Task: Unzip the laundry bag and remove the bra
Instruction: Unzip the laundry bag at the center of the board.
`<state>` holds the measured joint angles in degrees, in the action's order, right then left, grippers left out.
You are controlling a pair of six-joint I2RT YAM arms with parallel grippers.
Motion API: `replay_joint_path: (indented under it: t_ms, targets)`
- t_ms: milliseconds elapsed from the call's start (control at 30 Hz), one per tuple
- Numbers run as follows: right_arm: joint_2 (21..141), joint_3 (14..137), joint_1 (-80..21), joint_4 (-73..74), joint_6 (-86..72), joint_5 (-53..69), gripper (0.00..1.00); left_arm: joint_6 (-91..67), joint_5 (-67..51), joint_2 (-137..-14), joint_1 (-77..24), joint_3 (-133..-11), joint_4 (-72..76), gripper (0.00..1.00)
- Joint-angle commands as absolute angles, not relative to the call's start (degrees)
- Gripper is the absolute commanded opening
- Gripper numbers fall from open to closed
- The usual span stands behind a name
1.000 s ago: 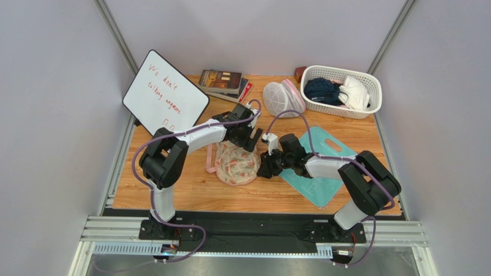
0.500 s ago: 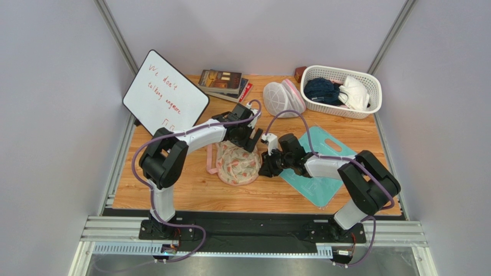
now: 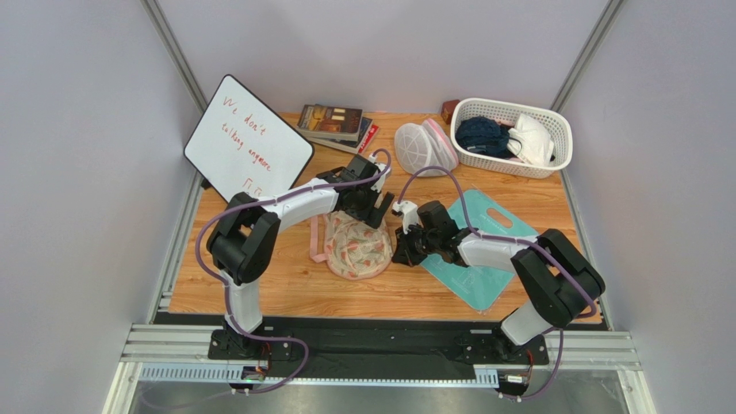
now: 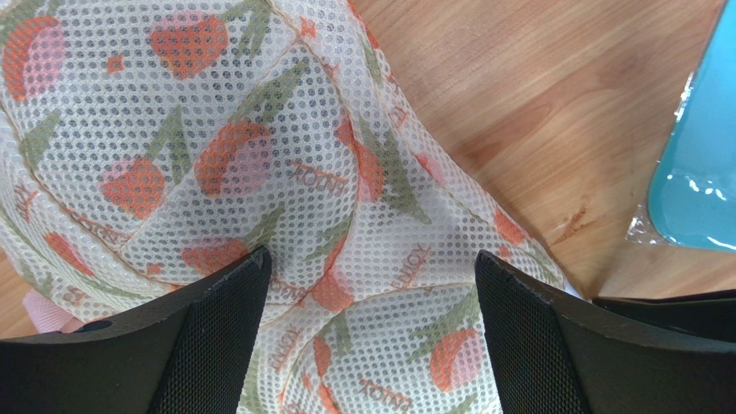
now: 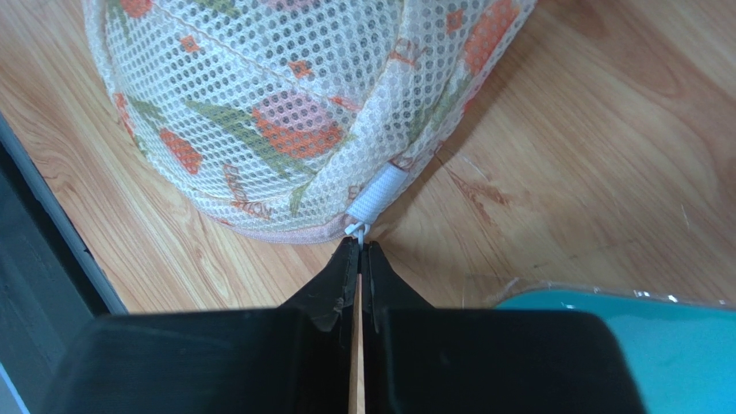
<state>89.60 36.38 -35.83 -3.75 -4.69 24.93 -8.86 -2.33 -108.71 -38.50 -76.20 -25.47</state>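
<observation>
Bright, even light, seemingly from overhead, leaves only soft shadows on the table [image 3: 285, 289]. Wrist views are sharp on the laundry bag [image 4: 216, 129]; small glare spots mark the teal sheet [image 4: 700, 190].

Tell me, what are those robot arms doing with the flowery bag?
They are getting ready to unzip it. The floral mesh laundry bag lies on the wooden table. The right gripper is shut, pinching the small white zipper pull at the bag's edge. The left gripper is wide open right over the bag, one finger on each side, not squeezing it. The bag looks zipped up, and nothing has been taken out yet.
</observation>
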Motion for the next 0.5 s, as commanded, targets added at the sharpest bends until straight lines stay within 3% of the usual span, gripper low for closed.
replay_joint_path:
  t_ms: [0,233,467]
  targets:
    - [86.3,37.2,-37.0,-0.2,-5.5,20.9,0.00,-10.5,-3.0,-103.8,-38.6,-76.4,-27.0,0.94]
    - [83.8,35.2,-37.8,-0.9,-7.5,19.4,0.00,-14.3,-4.6,-100.1,-39.6,-75.0,-24.4,0.96]
    - [81.5,33.4,-38.1,-2.3,-8.8,19.3,0.00,-20.0,-0.3,-105.6,-39.8,-79.6,-27.0,0.95]
